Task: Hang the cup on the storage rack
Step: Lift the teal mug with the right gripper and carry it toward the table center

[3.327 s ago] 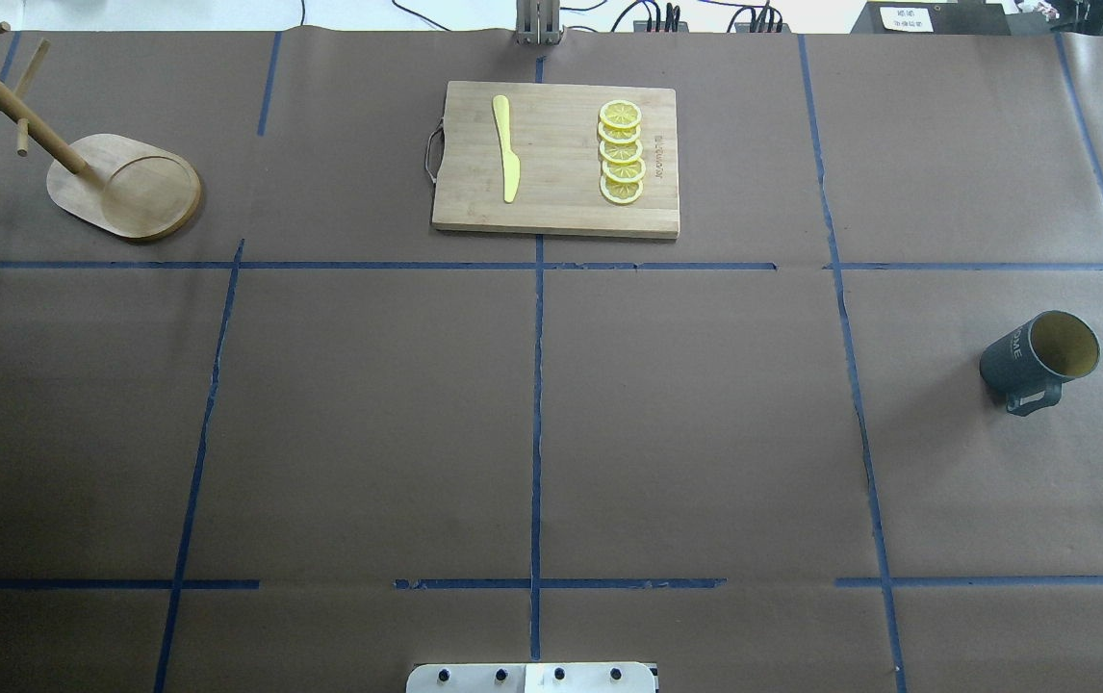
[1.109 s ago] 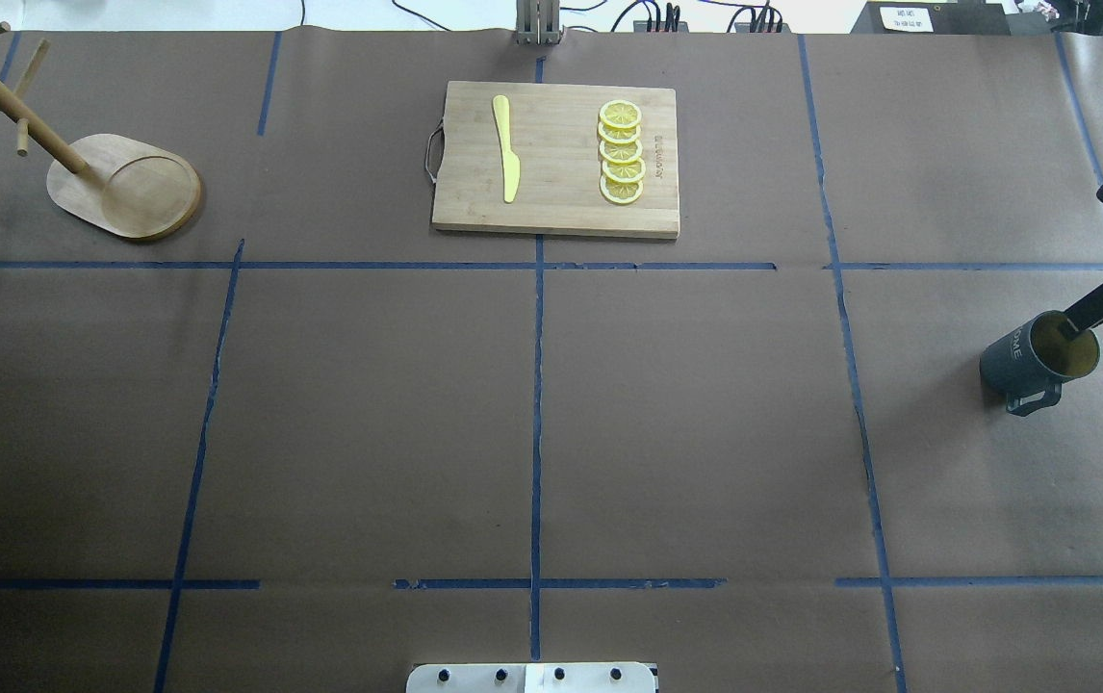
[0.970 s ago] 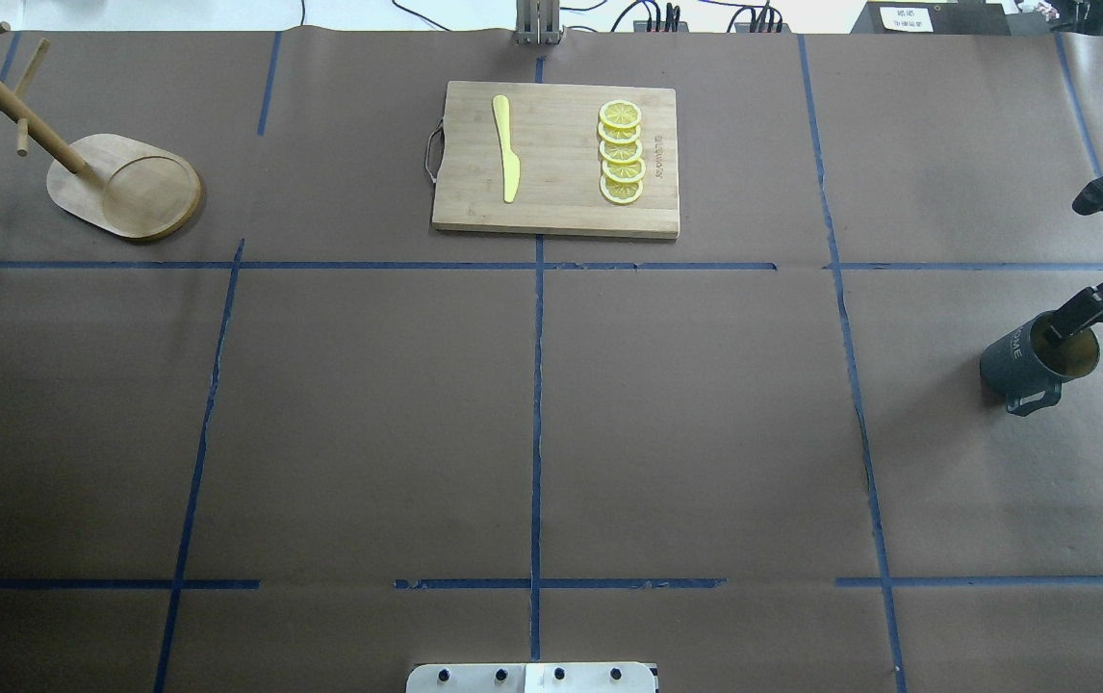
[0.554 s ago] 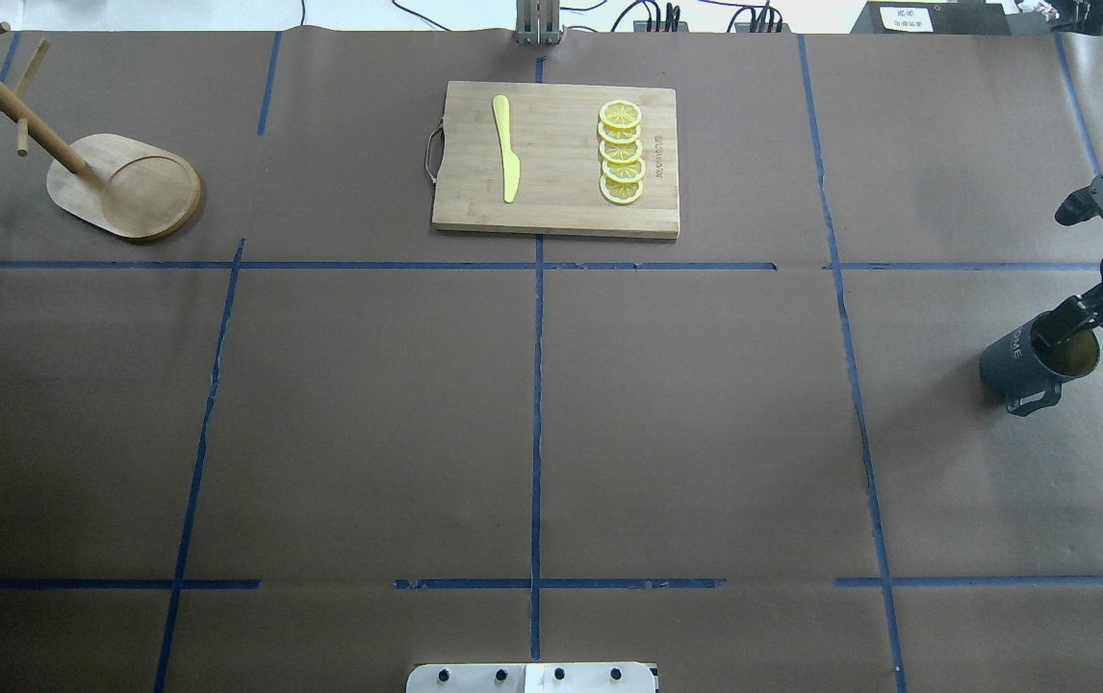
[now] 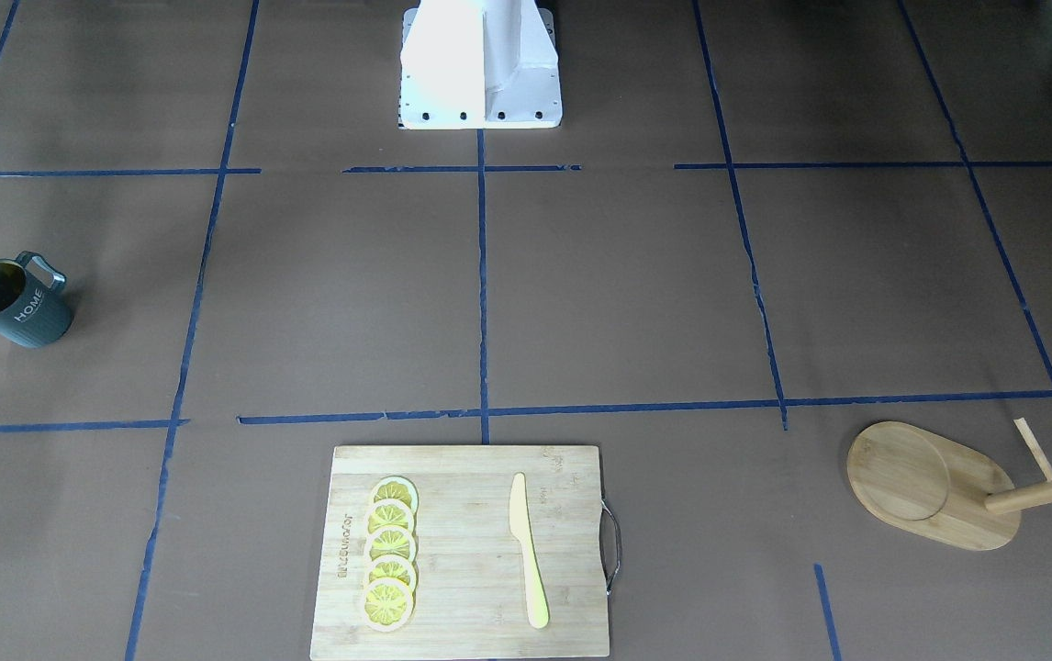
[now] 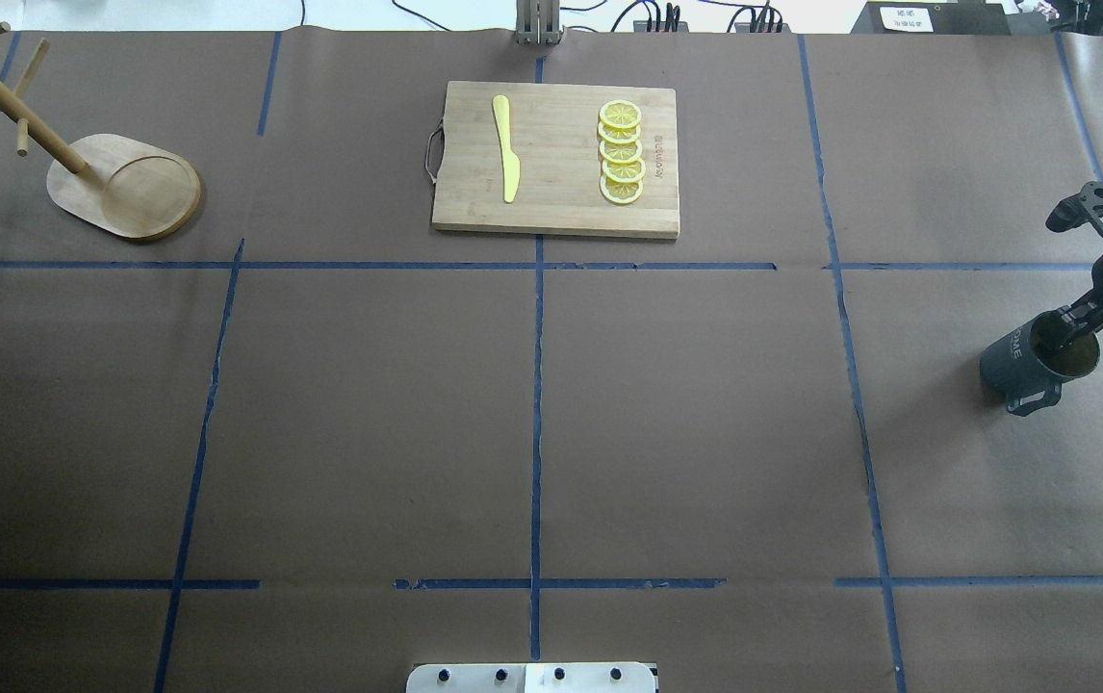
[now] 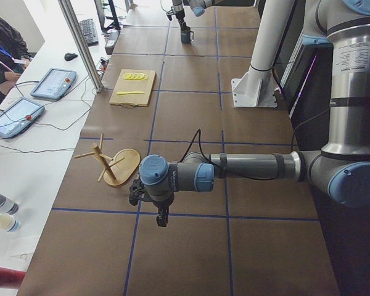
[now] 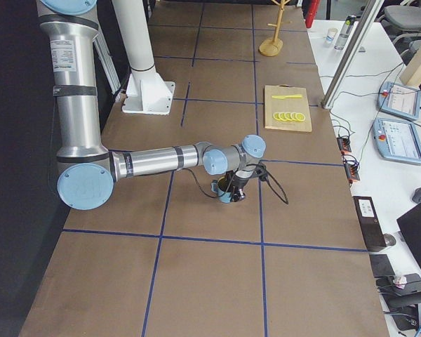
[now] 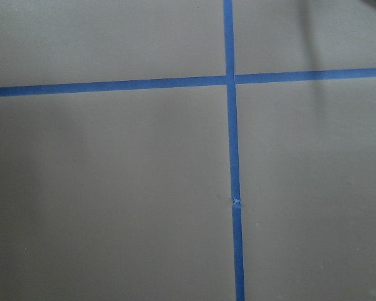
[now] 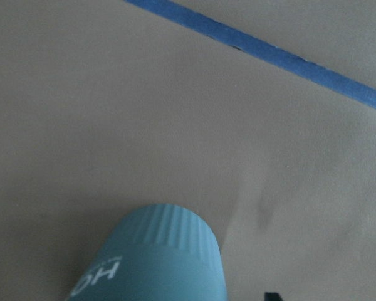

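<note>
The cup (image 6: 1028, 361), a dark teal-grey mug lettered "HOME", stands upright at the table's right edge, its handle toward the robot. It also shows in the front-facing view (image 5: 23, 309) and close under the right wrist camera (image 10: 156, 266). My right gripper (image 6: 1057, 276) is partly open and closing. One finger reaches down into the cup's mouth and the other is well beyond its far wall. The storage rack (image 6: 128, 188), a bamboo mug tree, stands at the far left with bare pegs. My left gripper (image 7: 155, 213) shows only in the exterior left view, and it is open.
A bamboo cutting board (image 6: 556, 207) lies at the far middle with a yellow knife (image 6: 505, 149) and a row of lemon slices (image 6: 621, 154). Blue tape lines grid the brown table cover. The robot's base plate (image 6: 532, 677) is at the near edge.
My right gripper came in from the right edge, dipped one finger into the cup's mouth and moved left. The cup and the rack have not moved.
</note>
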